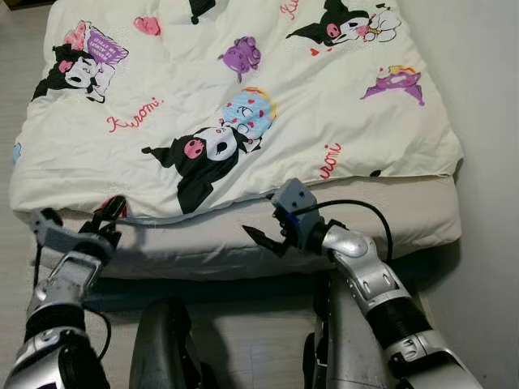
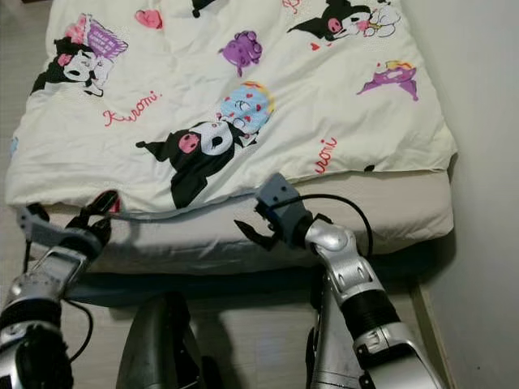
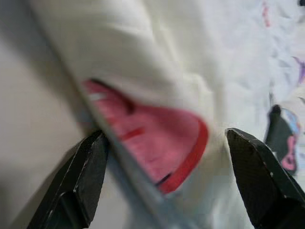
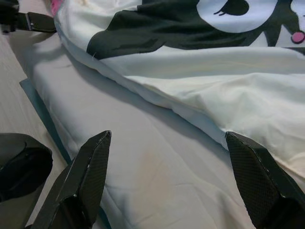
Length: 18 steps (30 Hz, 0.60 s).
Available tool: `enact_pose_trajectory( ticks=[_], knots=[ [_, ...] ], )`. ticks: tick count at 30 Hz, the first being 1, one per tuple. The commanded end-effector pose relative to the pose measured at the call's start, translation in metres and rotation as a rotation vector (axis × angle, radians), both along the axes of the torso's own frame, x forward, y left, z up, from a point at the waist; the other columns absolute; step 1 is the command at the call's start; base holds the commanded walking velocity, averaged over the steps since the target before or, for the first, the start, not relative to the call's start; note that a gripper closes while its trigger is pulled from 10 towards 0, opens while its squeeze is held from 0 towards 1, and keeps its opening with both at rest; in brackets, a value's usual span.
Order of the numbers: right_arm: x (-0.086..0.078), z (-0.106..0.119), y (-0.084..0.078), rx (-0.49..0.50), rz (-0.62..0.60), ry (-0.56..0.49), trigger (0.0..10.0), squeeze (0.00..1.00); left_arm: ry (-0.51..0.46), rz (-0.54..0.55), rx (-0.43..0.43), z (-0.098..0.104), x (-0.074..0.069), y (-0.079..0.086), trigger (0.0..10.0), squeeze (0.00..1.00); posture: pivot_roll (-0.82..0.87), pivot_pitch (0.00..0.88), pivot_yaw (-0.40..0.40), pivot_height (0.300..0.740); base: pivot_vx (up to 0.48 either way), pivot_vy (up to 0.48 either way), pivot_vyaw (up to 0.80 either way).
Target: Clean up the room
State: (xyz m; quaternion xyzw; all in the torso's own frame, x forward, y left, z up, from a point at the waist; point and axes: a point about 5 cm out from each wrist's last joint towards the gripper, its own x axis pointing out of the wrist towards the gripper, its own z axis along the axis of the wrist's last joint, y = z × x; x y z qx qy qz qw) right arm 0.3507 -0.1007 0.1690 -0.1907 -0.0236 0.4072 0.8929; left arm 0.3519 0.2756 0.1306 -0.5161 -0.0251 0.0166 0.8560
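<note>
A cream quilt (image 1: 243, 97) printed with black, pink and purple cartoon figures covers the bed. Its near hem lies across a beige mattress (image 1: 203, 243). My left gripper (image 1: 109, 212) is at the quilt's near left corner. In the left wrist view that gripper (image 3: 167, 181) is open, and the hem with a red-pink print (image 3: 157, 148) lies between its fingers. My right gripper (image 1: 263, 237) hovers over the bare mattress strip just below the hem's middle. It is open (image 4: 171, 176), with nothing between the fingers.
A blue base layer (image 1: 203, 292) shows under the mattress's front edge. A white wall (image 1: 486, 121) runs close along the bed's right side. Pale wooden floor (image 1: 12, 243) lies to the left. My own legs (image 1: 162, 348) stand against the bed's foot.
</note>
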Motion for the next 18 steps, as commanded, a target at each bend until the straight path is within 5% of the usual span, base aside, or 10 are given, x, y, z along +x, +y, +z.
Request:
enact_pose_trajectory(
  ticks=[1, 16, 17, 18],
  knots=[
    [-0.007, -0.009, 0.002, 0.006, 0.015, 0.039, 10.0, 0.00, 0.033, 0.000, -0.007, -0.009, -0.002, 0.002, 10.0, 0.00, -0.08, 0.434, 0.067, 0.456, 0.000, 0.000, 0.00],
    [-0.017, -0.010, -0.003, -0.035, 0.014, 0.046, 10.0, 0.00, 0.033, 0.103, 0.007, 0.004, 0.006, 0.017, 10.0, 0.00, -0.09, 0.436, 0.069, 0.456, 0.000, 0.000, 0.00],
    [-0.017, -0.010, -0.003, -0.037, 0.013, 0.047, 10.0, 0.00, 0.028, 0.114, 0.011, 0.006, 0.006, 0.020, 7.4, 0.00, -0.09, 0.435, 0.068, 0.456, 0.000, 0.000, 0.00],
    [-0.017, -0.010, -0.003, -0.037, 0.013, 0.047, 10.0, 0.00, 0.028, 0.114, 0.011, 0.006, 0.006, 0.020, 7.4, 0.00, -0.09, 0.435, 0.068, 0.456, 0.000, 0.000, 0.00]
  ],
)
